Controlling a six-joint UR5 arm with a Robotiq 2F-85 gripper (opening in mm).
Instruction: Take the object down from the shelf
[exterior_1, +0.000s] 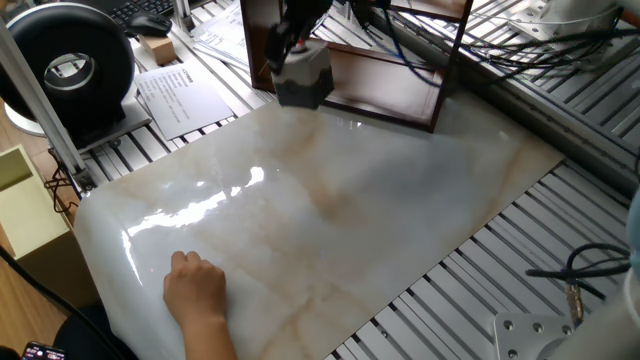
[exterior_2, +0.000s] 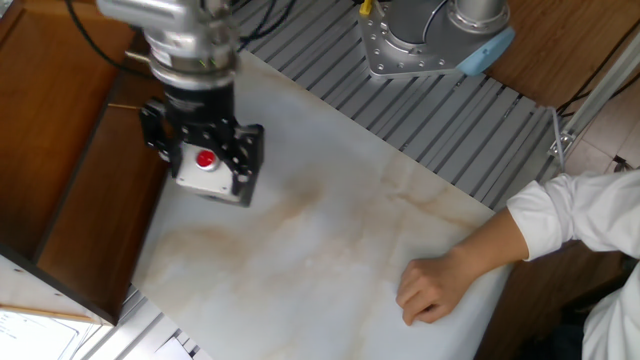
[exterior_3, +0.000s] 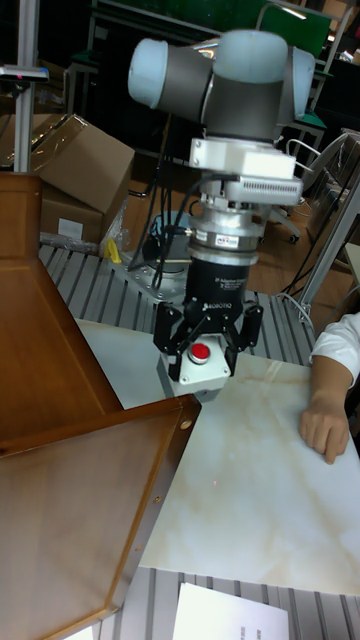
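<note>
The object is a small grey block with a red button on one face. My gripper is shut on it, with black fingers clamping both sides. It hangs just outside the open front of the dark reddish-brown shelf, over the near edge of the marble slab. In the other fixed view the gripper is right beside the shelf. The tall fixed view shows the gripper holding the object above the shelf's corner.
A person's hand rests on the slab's far side from the shelf. A black round device, papers and a pale yellow box lie off the slab. The robot base stands on the slatted table.
</note>
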